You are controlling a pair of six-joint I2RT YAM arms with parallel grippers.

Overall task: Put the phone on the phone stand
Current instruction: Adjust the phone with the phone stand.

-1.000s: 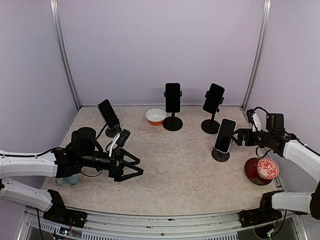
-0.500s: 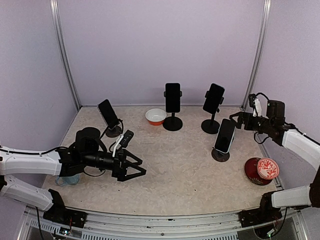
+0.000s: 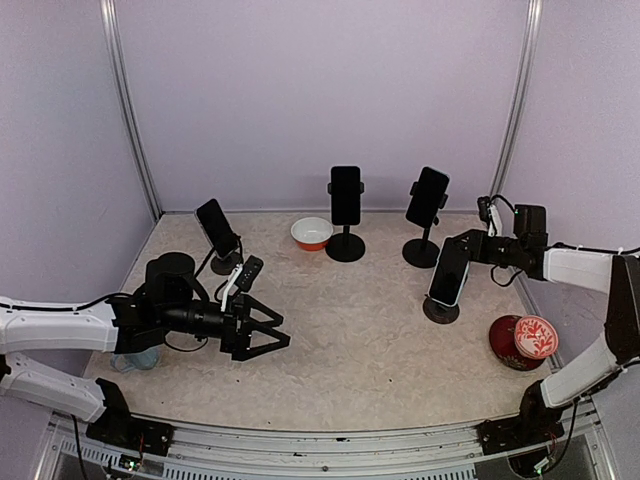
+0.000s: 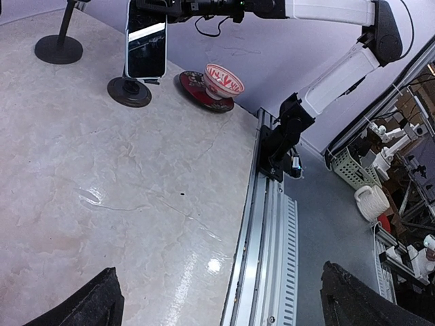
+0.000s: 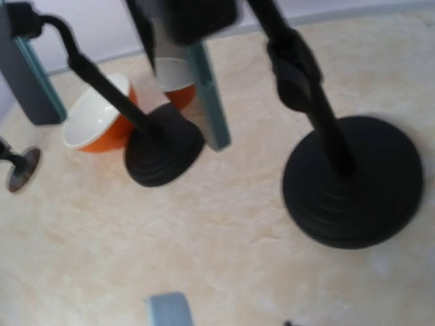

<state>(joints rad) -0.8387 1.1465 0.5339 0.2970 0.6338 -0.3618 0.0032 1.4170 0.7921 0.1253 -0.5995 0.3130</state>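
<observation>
Black slab phone [image 3: 449,271] leans on the black round-based stand [image 3: 440,311] at the right of the bench [image 3: 380,350], apparently seated. Right jaws are at its top edge, probably steadying it; whether they grip cannot be told. Left jaws gape wide, empty, well apart.
</observation>
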